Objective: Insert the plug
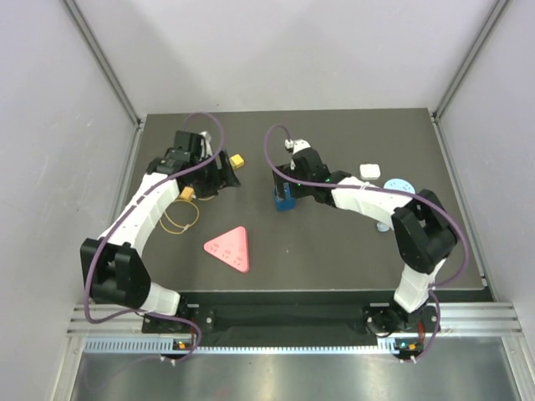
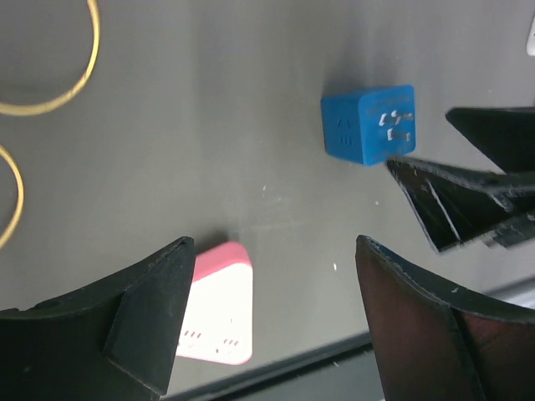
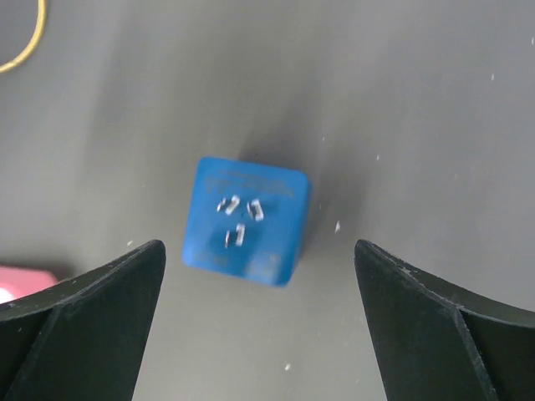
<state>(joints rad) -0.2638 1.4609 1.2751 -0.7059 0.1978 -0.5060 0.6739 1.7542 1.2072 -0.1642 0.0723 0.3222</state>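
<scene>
Risks at the grasp: prongs up, socket well apart

Blue cube-shaped plastic plug point(image 3: 244, 221) sits on the dark matte table point(image 1: 334, 251) with its three metal prongs pointing up at the right wrist camera. The right gripper point(image 3: 259, 246) hangs over it with its jaws spread wide, one finger to each side and a clear gap at both. The left gripper point(image 2: 276, 244) is also spread and holds nothing. From its wrist view the pink triangular plastic socket block point(image 2: 219, 309) lies near the table's front edge, well apart from the plug.

The likeliest failure is a bad grasp. The cube sits turned a little against the line of the fingers, so closing on it could catch corners instead of flat faces and twist it or squeeze it out. A slanted descent could let one fingertip nudge the cube first and slide it across the smooth surface.

Orientation is the second hazard. With the prongs upward, the plug will probably have to be turned over or handed across before it can meet the socket, and each regrasp is a chance to drop it.

Thin yellow loops point(image 1: 177, 219) lie close to the socket and could snag a finger working there. The light socket block might also shift under insertion pressure unless it is braced.
</scene>
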